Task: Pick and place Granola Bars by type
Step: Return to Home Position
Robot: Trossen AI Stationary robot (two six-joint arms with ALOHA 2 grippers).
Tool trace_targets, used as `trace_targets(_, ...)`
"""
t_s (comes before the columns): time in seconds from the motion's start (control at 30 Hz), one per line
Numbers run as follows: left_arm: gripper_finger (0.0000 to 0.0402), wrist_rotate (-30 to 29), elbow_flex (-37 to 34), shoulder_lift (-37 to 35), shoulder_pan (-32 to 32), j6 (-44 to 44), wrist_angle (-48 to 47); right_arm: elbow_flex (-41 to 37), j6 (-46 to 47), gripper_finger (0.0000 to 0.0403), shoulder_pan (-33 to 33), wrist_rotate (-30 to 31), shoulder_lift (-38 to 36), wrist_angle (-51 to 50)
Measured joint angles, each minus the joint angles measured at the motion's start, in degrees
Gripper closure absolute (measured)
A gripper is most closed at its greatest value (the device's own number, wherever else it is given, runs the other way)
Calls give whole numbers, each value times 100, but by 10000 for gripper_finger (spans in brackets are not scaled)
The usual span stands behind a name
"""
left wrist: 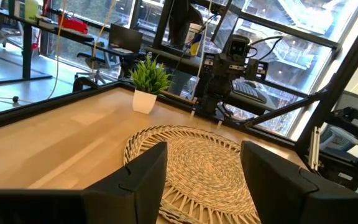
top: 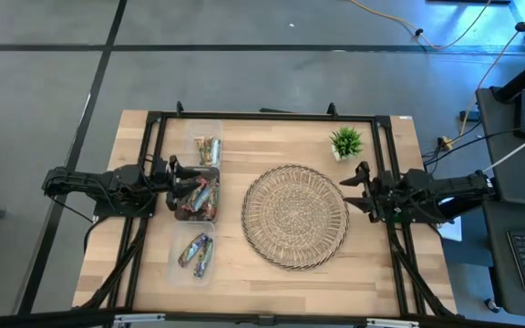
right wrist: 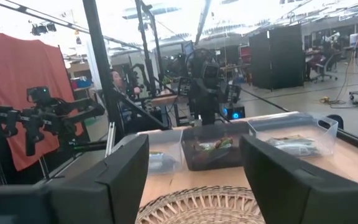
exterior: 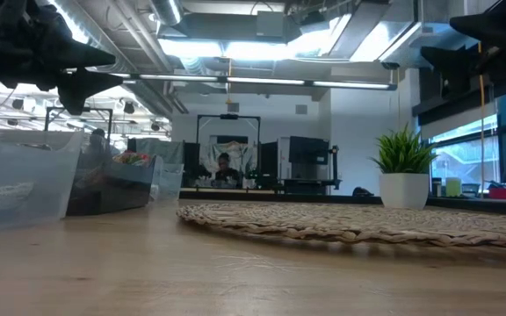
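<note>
Granola bars lie in two clear tubs and a dark middle one along the table's left side. The far tub (top: 208,148) holds green-gold bars, the middle tub (top: 199,197) a mixed heap, and the near tub (top: 196,252) blue and purple ones. My left gripper (top: 179,179) hovers open over the middle tub's left part, pointing toward the table's right; it holds nothing (left wrist: 204,155). My right gripper (top: 352,189) is open and empty above the right rim of the round woven mat (top: 294,216), facing the tubs (right wrist: 210,146).
The woven mat (exterior: 367,221) lies flat in the table's middle. A small potted plant (top: 345,142) stands near the far right corner. A black frame runs along the table's edges. Bare wood shows in front of the mat. People sit in the room behind.
</note>
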Motion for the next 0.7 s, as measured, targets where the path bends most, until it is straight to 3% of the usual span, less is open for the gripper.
trace_targets(0.7,204,1,0,0,-1,0,0,0,-2,150,0,-1,-1,-30)
